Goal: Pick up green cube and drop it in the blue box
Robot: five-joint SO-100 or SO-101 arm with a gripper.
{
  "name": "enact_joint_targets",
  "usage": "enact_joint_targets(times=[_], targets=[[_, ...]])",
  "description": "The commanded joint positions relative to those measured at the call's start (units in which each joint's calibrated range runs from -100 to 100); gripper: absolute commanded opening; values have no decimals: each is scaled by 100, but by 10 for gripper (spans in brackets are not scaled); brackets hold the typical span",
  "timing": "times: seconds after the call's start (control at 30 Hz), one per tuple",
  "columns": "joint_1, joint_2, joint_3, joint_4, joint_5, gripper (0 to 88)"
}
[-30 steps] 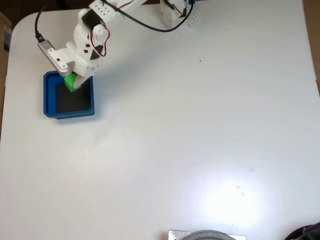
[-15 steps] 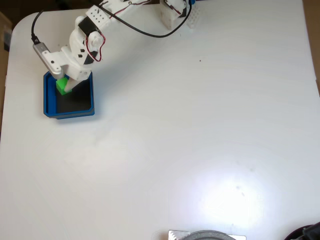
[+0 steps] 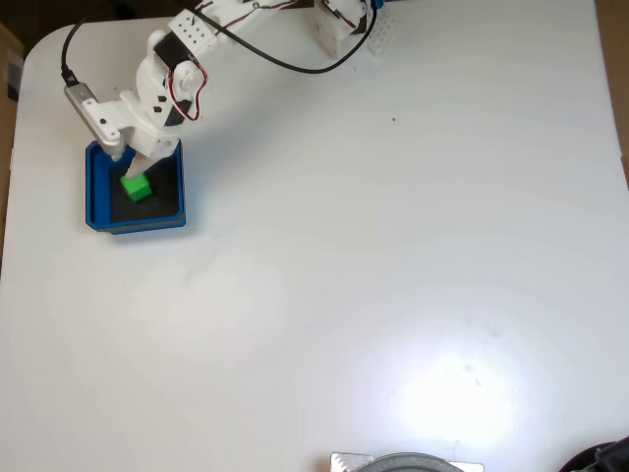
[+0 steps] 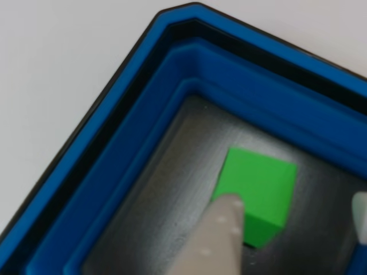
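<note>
The green cube (image 3: pixel 137 187) lies on the dark floor of the blue box (image 3: pixel 138 223) at the table's left edge in the fixed view. My gripper (image 3: pixel 131 163) hangs just above the box's far end, slightly open, with the cube free below it. In the other view the cube (image 4: pixel 261 186) rests on the floor inside the blue wall (image 4: pixel 143 114). One pale fingertip (image 4: pixel 225 229) stands in front of the cube and the other fingertip (image 4: pixel 360 212) sits at the right edge, with the gripper (image 4: pixel 295 201) spread wider than the cube.
The white arm (image 3: pixel 177 59) reaches from its base (image 3: pixel 344 25) at the table's top edge. A round grey object (image 3: pixel 408 462) pokes in at the bottom edge. The wide white tabletop (image 3: pixel 393 246) spreads to the right of the box.
The gripper shifted left over the box, then opened slightly. The cube left the fingers and now lies on the box floor, lower than before.
</note>
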Motion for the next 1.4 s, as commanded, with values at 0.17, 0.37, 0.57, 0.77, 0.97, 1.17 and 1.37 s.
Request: enact_joint_targets(times=[0.17, 0.37, 0.57, 0.77, 0.97, 1.17, 1.37], targets=[[47, -82, -278, -113, -10, 137], [39, -82, -269, -105, 10, 137], [93, -266, -134, -80, 10, 135], [100, -851, -35, -64, -5, 130], [70, -1796, 809, -64, -10, 129], [32, -2975, 2101, -64, -5, 128], [16, -4112, 3250, -64, -10, 127]])
